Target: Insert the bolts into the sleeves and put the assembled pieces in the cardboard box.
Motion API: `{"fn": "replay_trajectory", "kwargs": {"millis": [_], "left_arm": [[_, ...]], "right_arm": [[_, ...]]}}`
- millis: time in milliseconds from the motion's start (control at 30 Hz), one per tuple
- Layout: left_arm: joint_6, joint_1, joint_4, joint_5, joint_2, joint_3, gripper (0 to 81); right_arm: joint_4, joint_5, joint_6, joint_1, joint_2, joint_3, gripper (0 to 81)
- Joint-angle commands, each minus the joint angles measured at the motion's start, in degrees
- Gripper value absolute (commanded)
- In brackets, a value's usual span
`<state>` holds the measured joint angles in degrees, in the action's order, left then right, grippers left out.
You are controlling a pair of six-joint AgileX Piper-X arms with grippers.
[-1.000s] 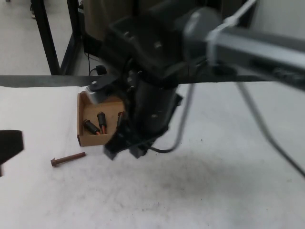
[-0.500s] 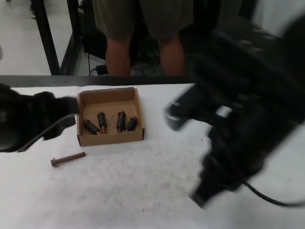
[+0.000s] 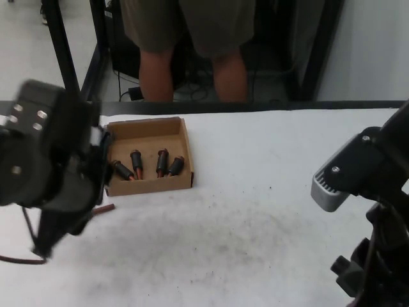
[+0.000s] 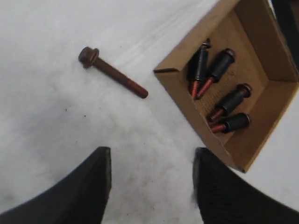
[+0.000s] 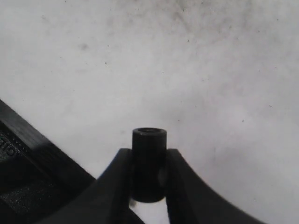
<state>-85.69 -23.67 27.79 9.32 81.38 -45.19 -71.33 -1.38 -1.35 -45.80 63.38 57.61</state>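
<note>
Bolt of reddish-brown metal, long-shanked with a flanged head (image 4: 113,73), lies loose on the white desk (image 3: 255,192) toward its left edge, just in front of the shallow brown cardboard box (image 3: 150,184) and apart from it. Inside the box rest four assembled pieces, black sleeves with copper-coloured bolts through them (image 4: 231,99), lying side by side on the floor of the box. The left jaws hang wide and empty above bare desk, between the loose bolt and the near wall of the box. The right jaws, toward the desk's near right corner and well apart from the rest, are closed on a short black cylindrical sleeve (image 5: 149,140), held level with its open bore showing at one end. One bolt and one sleeve appear left to join. The round shank may roll away as the left jaws close on it, or the jaws may catch the box wall and shove it. A grip too far down the shank would leave little free to enter the bore. The sleeve is pinched only away from its open end, so an off-axis push could tilt or pop it out.
</note>
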Motion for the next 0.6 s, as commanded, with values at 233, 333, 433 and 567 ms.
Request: {"fn": "replay_trajectory", "kwargs": {"millis": [233,333,433,567], "left_arm": [[-21.57,-0.25,-2.45,1.52,5.42,-0.6,48.7],[-23.99,-0.25,-4.68,2.66,7.28,-0.6,48.7],[-25.57,-0.25,-7.78,3.65,8.98,-0.6,48.7],[-26.24,0.67,-10.3,5.84,10.68,-0.72,48.7]], "right_arm": [[-0.81,0.44,2.05,0.13,-0.59,-0.03,0.0],[-0.98,0.42,3.86,0.13,-0.59,-0.03,0.0],[-1.22,0.42,5.36,0.13,-0.59,-0.03,0.0],[-1.37,0.42,5.48,0.13,-0.59,-0.03,0.0]]}}
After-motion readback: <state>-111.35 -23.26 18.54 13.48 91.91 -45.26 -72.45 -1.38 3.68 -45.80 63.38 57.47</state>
